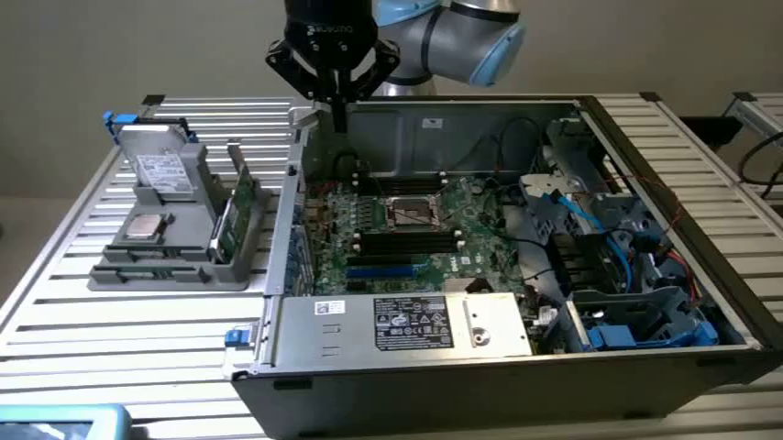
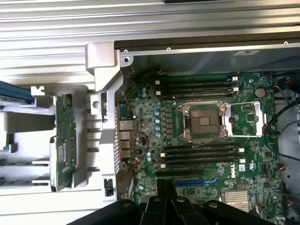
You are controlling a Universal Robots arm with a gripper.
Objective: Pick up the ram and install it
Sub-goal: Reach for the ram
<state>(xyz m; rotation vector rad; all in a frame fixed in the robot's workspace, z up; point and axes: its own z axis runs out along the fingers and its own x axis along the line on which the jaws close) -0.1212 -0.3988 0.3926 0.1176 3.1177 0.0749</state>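
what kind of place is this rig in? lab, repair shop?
Probably a robotics lab bench for PC assembly: an open computer case with its motherboard bare lies on a slatted metal table, a grey parts holder with the ram beside it, and the end effector hangs over the case.

**Materials and finishes**

The bench point(image 1: 73, 302) was ribbed bare metal, satin sheen. The computer case point(image 1: 490, 124) looked dull grey sheet metal. The holder point(image 1: 159, 270) was matt grey plastic. The ram point(image 2: 65, 140) and motherboard point(image 2: 150, 136) were green circuit board, slightly glossy. The claw point(image 1: 337, 115) was matt black.
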